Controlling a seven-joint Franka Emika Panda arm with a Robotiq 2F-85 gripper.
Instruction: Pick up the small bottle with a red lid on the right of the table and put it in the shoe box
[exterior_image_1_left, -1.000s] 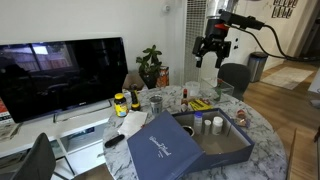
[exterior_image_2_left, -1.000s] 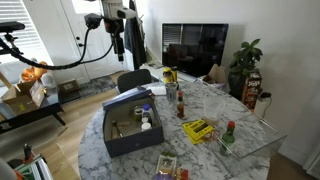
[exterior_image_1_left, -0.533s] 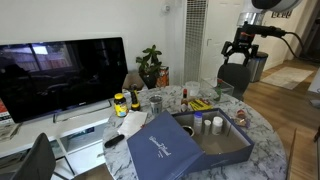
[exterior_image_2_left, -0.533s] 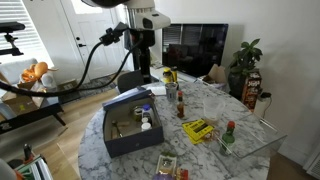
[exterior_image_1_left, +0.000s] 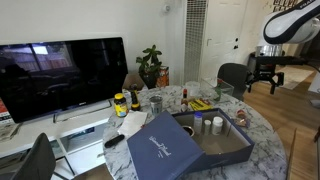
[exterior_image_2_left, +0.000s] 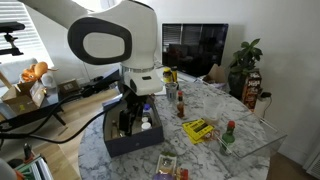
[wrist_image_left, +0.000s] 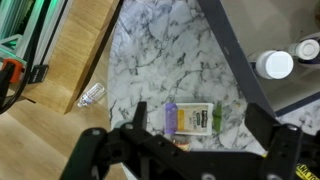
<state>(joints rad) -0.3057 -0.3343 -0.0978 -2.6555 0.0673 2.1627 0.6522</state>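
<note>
The shoe box (exterior_image_1_left: 222, 152) stands open on the marble table (exterior_image_1_left: 268, 140), its lid (exterior_image_1_left: 160, 148) leaning beside it; it shows in both exterior views (exterior_image_2_left: 128, 146). The small bottle with a red lid (exterior_image_1_left: 240, 116) stands on the table right of the box; in an exterior view (exterior_image_2_left: 182, 174) it stands beside a packet. My gripper (exterior_image_1_left: 262, 76) hangs open and empty in the air above the table's right part. In the wrist view my open gripper (wrist_image_left: 203, 113) frames the packet, and a reddish bit (wrist_image_left: 181, 143) under it is mostly hidden. The box corner (wrist_image_left: 236, 52) is at the upper right.
White-capped bottles (wrist_image_left: 275, 65) stand inside the box. A purple and green packet (wrist_image_left: 190, 118) lies on the marble. A taller brown bottle with a red top (exterior_image_2_left: 180, 103), a yellow packet (exterior_image_2_left: 197, 129) and a clear tray (exterior_image_2_left: 245, 143) share the table. A TV (exterior_image_1_left: 60, 75) and a chair (exterior_image_1_left: 233, 75) stand nearby.
My arm has swung from above the back of the table out to the right and lower. In the exterior view from the opposite side it now fills the foreground before the box.
</note>
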